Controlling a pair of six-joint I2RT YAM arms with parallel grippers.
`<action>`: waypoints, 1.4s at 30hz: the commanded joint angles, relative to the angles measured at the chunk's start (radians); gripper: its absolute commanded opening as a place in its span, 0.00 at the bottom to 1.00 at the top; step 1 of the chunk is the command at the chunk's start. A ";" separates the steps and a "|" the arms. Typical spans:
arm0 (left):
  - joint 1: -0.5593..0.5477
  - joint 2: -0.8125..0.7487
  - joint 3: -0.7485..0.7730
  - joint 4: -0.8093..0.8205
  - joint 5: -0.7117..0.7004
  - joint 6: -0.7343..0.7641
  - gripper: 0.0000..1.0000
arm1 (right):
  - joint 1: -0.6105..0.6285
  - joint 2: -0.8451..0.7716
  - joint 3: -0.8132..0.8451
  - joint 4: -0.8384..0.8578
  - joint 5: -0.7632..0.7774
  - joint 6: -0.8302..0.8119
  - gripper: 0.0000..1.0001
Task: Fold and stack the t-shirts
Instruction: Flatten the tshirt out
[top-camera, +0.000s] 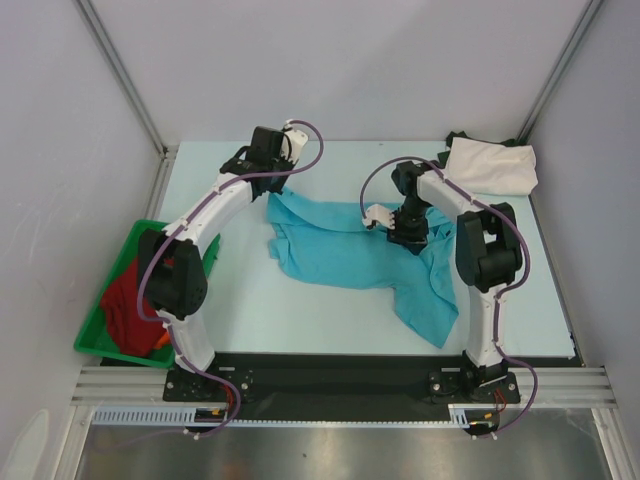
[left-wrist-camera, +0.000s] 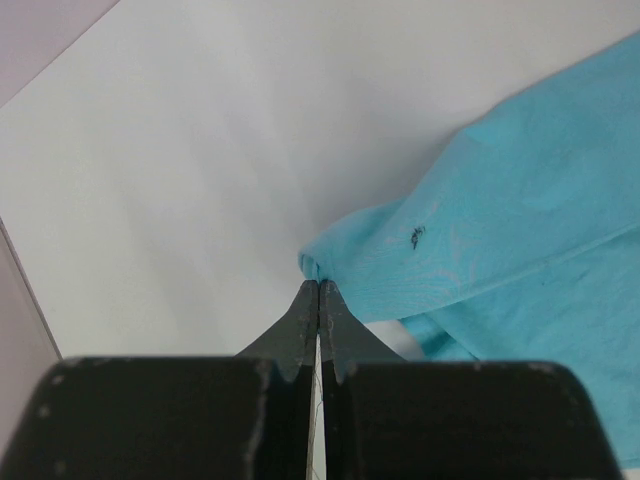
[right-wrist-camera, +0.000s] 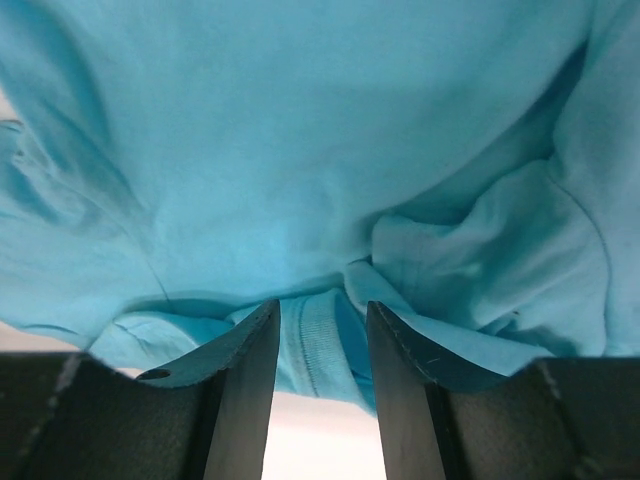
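A turquoise t-shirt (top-camera: 340, 250) lies spread and rumpled across the middle of the table. My left gripper (top-camera: 262, 158) is at its far left corner. In the left wrist view that gripper (left-wrist-camera: 318, 283) is shut, its tips pinching a raised edge of the turquoise t-shirt (left-wrist-camera: 500, 200) near the small dark chest mark (left-wrist-camera: 417, 237). My right gripper (top-camera: 405, 236) points down on the shirt's right part. In the right wrist view it (right-wrist-camera: 323, 305) stands open, its fingers either side of a ribbed band (right-wrist-camera: 315, 340) of the shirt (right-wrist-camera: 300, 130). A cream-white t-shirt (top-camera: 490, 165) lies folded at the back right.
A green bin (top-camera: 105, 315) stands off the table's left edge, holding a dark red cloth (top-camera: 130, 300) and an orange cloth (top-camera: 160, 345). A dark cloth (top-camera: 460, 137) peeks out behind the cream-white shirt. Grey walls close in the back and both sides.
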 joint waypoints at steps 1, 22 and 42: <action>-0.010 -0.002 0.029 0.023 -0.021 0.009 0.00 | 0.001 0.010 0.004 0.029 0.027 -0.021 0.45; -0.011 0.017 0.036 0.029 -0.027 0.006 0.00 | 0.003 0.051 0.004 0.078 0.079 -0.010 0.16; -0.011 -0.101 0.044 0.005 0.033 0.025 0.01 | -0.046 -0.140 0.174 0.191 0.019 0.163 0.00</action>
